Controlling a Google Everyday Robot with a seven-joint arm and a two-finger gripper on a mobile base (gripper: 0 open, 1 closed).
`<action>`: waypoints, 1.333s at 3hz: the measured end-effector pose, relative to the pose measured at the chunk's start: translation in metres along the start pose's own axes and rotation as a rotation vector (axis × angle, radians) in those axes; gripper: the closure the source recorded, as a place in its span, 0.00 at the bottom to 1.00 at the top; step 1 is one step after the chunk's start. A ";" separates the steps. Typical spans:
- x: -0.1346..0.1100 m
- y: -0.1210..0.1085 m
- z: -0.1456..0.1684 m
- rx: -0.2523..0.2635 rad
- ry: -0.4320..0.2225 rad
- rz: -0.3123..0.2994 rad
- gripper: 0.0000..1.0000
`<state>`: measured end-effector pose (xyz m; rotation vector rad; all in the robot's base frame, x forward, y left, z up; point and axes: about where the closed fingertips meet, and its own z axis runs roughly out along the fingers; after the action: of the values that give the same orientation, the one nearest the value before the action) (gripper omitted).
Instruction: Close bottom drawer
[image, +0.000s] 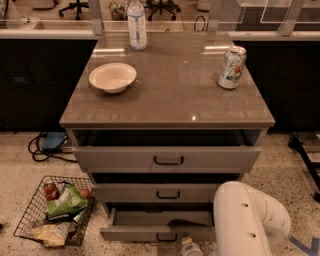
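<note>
The bottom drawer (135, 233) is the lowest of three grey-beige drawers in the cabinet. It stands pulled out, with its plain grey tray (150, 218) showing and a small black bar handle (166, 238) on its flat front. My white arm (247, 222) comes in from the lower right. My gripper (189, 248) is at the bottom edge of the view, just in front of the drawer front and right of the handle. Most of it is cut off by the frame.
The top drawer (168, 159) and middle drawer (167, 192) also stand slightly out. On the cabinet top are a white bowl (112, 77), a water bottle (136, 24) and a can (232, 67). A wire basket (54, 210) of snacks sits on the floor at left, with cables (45, 147) behind it.
</note>
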<state>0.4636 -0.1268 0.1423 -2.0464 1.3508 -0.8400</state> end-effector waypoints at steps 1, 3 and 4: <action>-0.004 0.008 -0.017 -0.032 0.051 0.000 1.00; -0.040 0.002 -0.033 -0.229 0.086 -0.060 1.00; -0.036 0.012 -0.026 -0.352 0.115 -0.050 1.00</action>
<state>0.4264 -0.0998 0.1436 -2.3351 1.6111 -0.7968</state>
